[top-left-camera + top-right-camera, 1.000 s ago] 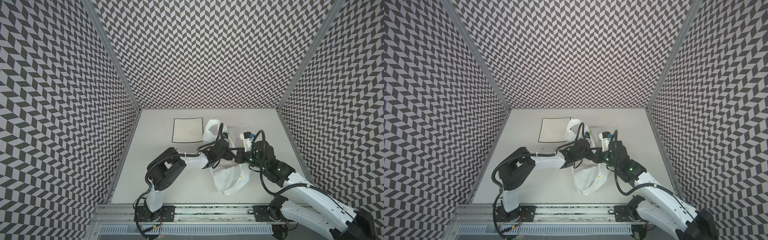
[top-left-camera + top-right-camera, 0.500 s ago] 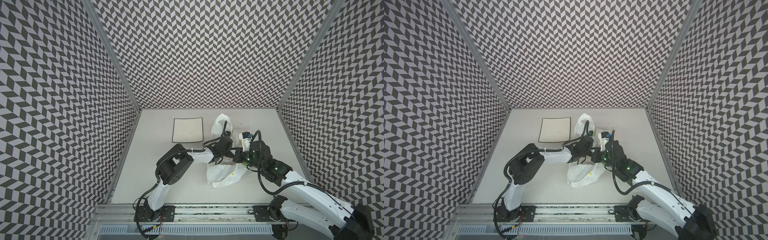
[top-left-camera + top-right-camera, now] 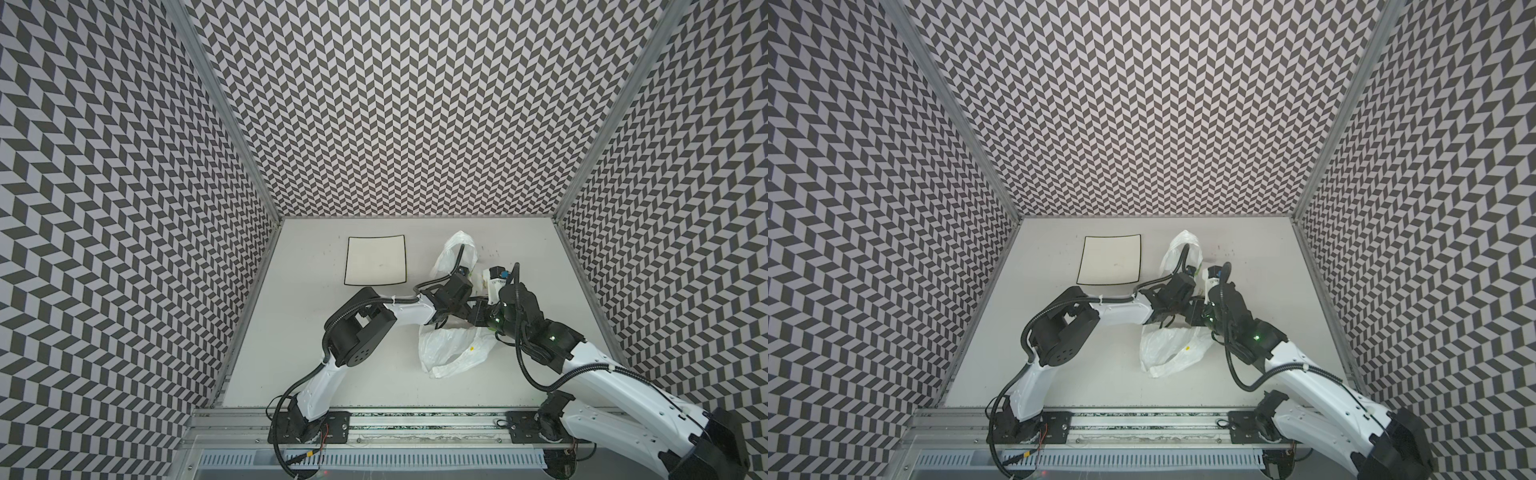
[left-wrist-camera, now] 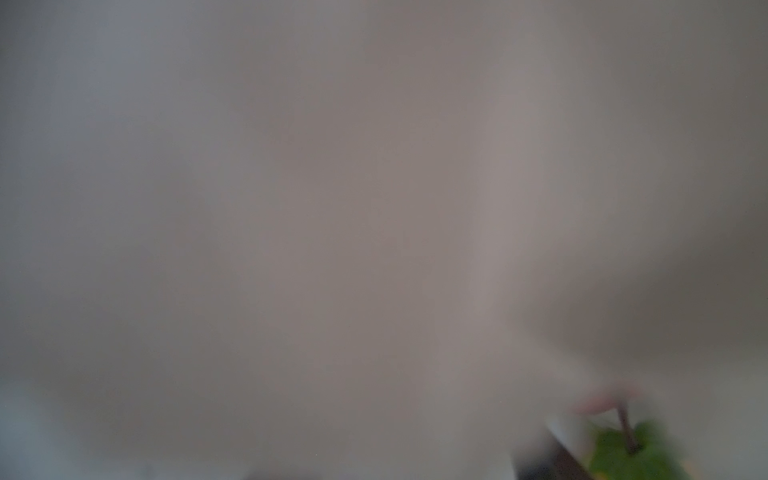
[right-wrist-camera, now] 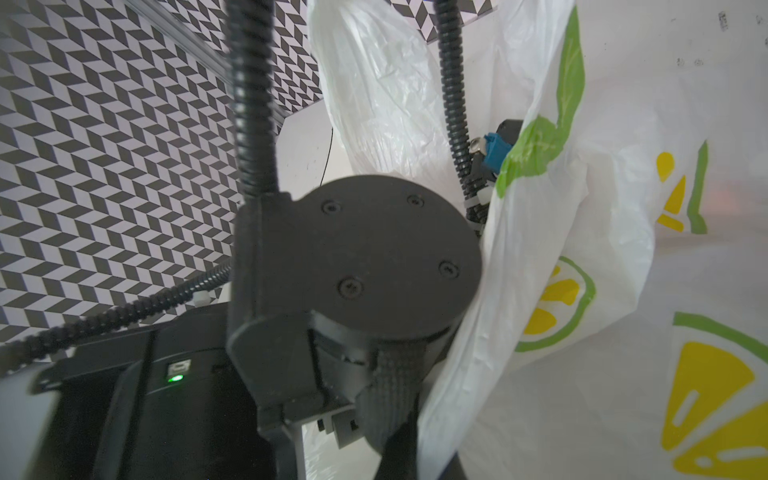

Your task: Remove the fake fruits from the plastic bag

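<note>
A: Why is the bag [image 3: 451, 353] bunched up in the middle of the table [image 3: 316, 340] instead of lying flat?

B: Both arms are at it. The right end effector [image 3: 473, 318] is closed. In the right wrist view the film gathers just beside its fingers, so it looks to be pinching the bag's edge. That would hold the mouth up and steady for the other arm.

A: And the left arm [image 3: 409, 311]?

B: Its wrist sits right against the bag, between the raised far part and the slack near part. The left end effector is buried under the plastic, but it is open. White film smothers its wrist camera, which is why that view is nearly all grey blur.

A: So where is the fruit [image 4: 631, 453]?

B: Inside the bag, as far as anything shows. One corner of the left wrist view holds a blurred green top with a brown stem and a pink smear just beside it. Which fruit that is cannot be told. None lies on the table or on the plate [image 3: 376, 259].

A: The plate sits well apart, to the left of the bag.

B: It is probably the drop-off spot, within the left arm's reach. Going by the bare plate, the job has barely begun.

A: What is the risk?

B: The film is thin and slippery. A blind grab could close on plastic instead of fruit, or tug the edge out of the right end effector's pinch.
</note>
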